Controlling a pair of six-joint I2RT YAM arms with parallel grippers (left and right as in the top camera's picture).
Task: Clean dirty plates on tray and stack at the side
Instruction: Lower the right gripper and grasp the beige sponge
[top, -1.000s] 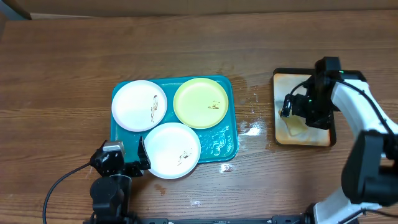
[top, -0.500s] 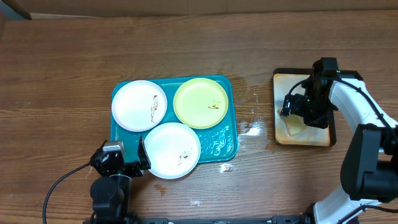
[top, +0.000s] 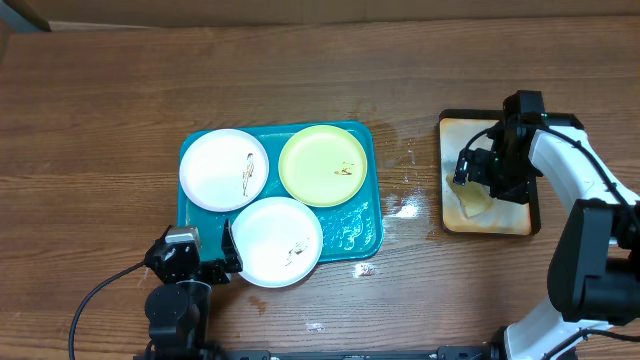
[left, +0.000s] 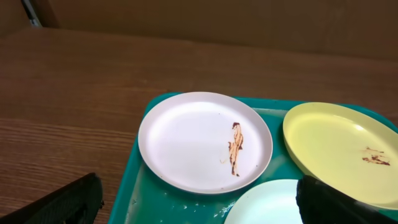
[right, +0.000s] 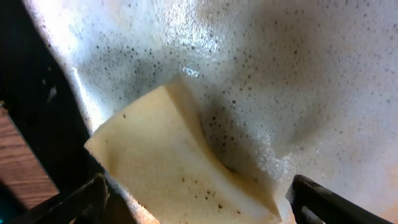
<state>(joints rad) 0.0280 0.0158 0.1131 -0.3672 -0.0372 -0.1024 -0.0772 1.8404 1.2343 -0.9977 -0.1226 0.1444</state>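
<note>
The teal tray (top: 368, 228) holds three dirty plates: a white one (top: 224, 169) at the back left, a pale yellow-green one (top: 323, 165) at the back right, and a white one (top: 277, 241) at the front. Each has a small brown smear. My left gripper (top: 222, 256) hovers open at the tray's front left corner, beside the front plate. In the left wrist view the back white plate (left: 205, 140) lies ahead of the left gripper (left: 199, 208). My right gripper (right: 199, 208) is open, its fingers either side of a yellowish sponge (right: 174, 165).
A narrow black-rimmed tray (top: 532, 215) with foamy, rust-stained water stands at the right and holds the sponge (top: 476, 202). Water drops (top: 400, 208) glisten on the wooden table between the two trays. A cable (top: 100, 295) trails from the left arm.
The right gripper has edged slightly toward the back over the sponge. The left arm and the plates have not moved.
</note>
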